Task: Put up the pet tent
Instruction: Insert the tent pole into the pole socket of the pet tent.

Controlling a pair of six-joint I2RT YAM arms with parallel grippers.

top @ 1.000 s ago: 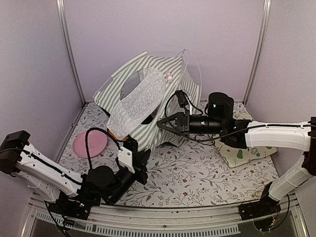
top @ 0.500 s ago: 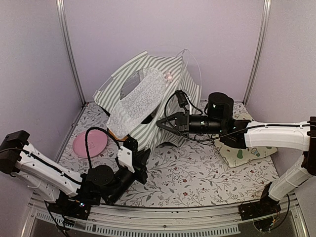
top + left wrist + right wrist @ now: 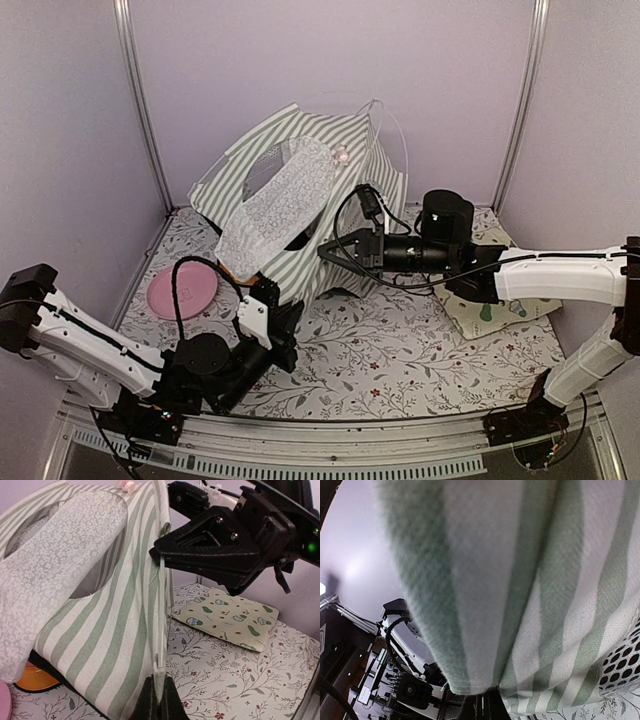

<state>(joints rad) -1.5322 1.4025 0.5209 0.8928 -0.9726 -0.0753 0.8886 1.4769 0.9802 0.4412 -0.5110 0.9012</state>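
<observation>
Floral-print table cover (image 3: 400, 350) enclosed by lilac walls (image 3: 450, 80), read left to right: pink plate (image 3: 182, 293) near the left wall, then the left gripper (image 3: 159, 700), jaws closed on the lower hem of the pet tent (image 3: 255, 150), which stands slumped at centre-rear. Right gripper (image 3: 330, 252) is clamped shut on the tent's front edge higher up. Avocado-print mat (image 3: 490, 305) lies flat at the right, partly under the right arm.

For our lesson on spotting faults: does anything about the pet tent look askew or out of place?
Yes. The pet tent leans lopsided instead of standing square, its lace curtain hangs diagonally across the outside, and an orange bowl lies partly under its hem.
</observation>
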